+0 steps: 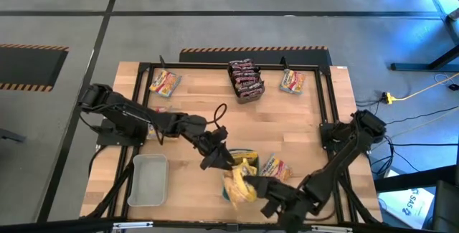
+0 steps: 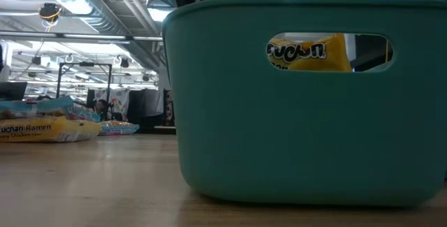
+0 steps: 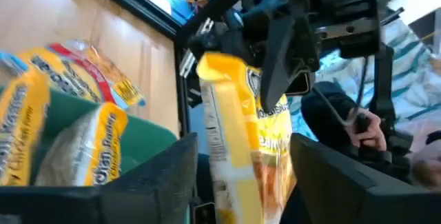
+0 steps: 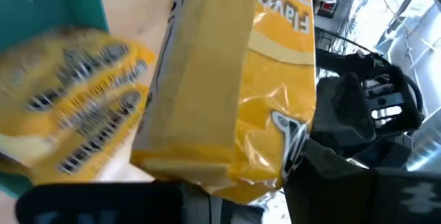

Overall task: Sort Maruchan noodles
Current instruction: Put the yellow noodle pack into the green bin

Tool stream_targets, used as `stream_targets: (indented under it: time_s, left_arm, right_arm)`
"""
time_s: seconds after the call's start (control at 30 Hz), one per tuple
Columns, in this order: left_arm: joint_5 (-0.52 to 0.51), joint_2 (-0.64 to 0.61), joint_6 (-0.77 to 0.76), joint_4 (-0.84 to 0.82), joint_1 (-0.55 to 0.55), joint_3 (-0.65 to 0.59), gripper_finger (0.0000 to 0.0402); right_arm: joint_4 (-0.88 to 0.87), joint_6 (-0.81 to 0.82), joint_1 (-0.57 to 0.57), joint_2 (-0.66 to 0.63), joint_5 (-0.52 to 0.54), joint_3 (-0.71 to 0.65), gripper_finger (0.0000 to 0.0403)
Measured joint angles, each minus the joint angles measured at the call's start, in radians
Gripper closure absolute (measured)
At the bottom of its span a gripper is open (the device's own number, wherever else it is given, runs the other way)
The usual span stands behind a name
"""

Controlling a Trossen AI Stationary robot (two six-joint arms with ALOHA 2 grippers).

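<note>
My right gripper [image 1: 252, 188] is shut on a yellow Maruchan noodles packet [image 1: 240, 186] above the teal bin [image 2: 279, 136] at the table's near middle. My left gripper [image 3: 241, 182] is open. Its two fingers stand on either side of that packet's [image 3: 241, 127] free end; whether they touch it does not show. More yellow packets [image 3: 83, 141] lie in the bin, and one [image 2: 307, 52] shows through its handle hole. Other packets lie flat on the table at the far left [image 1: 163, 82], far right [image 1: 290, 81] and beside the bin [image 1: 276, 167]. My right gripper pinches one short end of the yellow packet [image 3: 265, 79] between its two fingers [image 3: 282, 58]. In its own wrist view the packet [image 4: 227, 79] reaches away from the fingers, with its near end [image 4: 207, 172] between them. The packet is lifted clear of the table, over the bin.
A small tray of dark packets [image 1: 245, 79] stands at the far middle. A grey tray [image 1: 148, 179] sits near the front left. A black frame [image 1: 143, 68] runs round the work area. Bare wood lies in the middle of the table [image 1: 287, 125].
</note>
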Motion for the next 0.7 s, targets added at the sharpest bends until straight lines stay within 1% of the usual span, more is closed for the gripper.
stream_targets:
  time_s: [0.1,0.2,0.37,0.47,0.53,0.6,0.7]
  left_arm:
    - [0.004,0.013,-0.017,-0.005,-0.001,0.000,0.0134]
    - [0.019,0.022,-0.027,-0.005,0.002,0.000,0.0108]
    - [0.064,0.021,-0.032,0.004,0.003,0.000,0.0098]
    - [0.081,0.021,-0.033,0.004,0.003,0.000,0.0101]
    - [0.099,0.028,-0.035,0.003,0.002,0.000,0.0110]
    - [0.107,0.037,-0.046,0.001,0.003,0.000,0.0128]
    - [0.126,0.051,-0.054,0.019,0.004,0.000,0.0168]
  right_arm:
    - [0.018,-0.077,-0.029,0.000,0.000,0.000,0.0311]
    - [0.024,-0.111,-0.056,0.000,-0.008,0.000,0.0311]
    - [0.038,-0.151,-0.087,0.000,-0.012,0.000,0.0311]
    - [0.069,-0.182,-0.093,0.000,-0.012,0.000,0.0310]
    - [0.077,-0.209,-0.100,0.000,-0.018,0.000,0.0310]
    - [0.074,-0.218,-0.107,0.000,-0.022,0.000,0.0310]
    - [0.079,-0.220,-0.115,0.000,-0.031,0.000,0.0310]
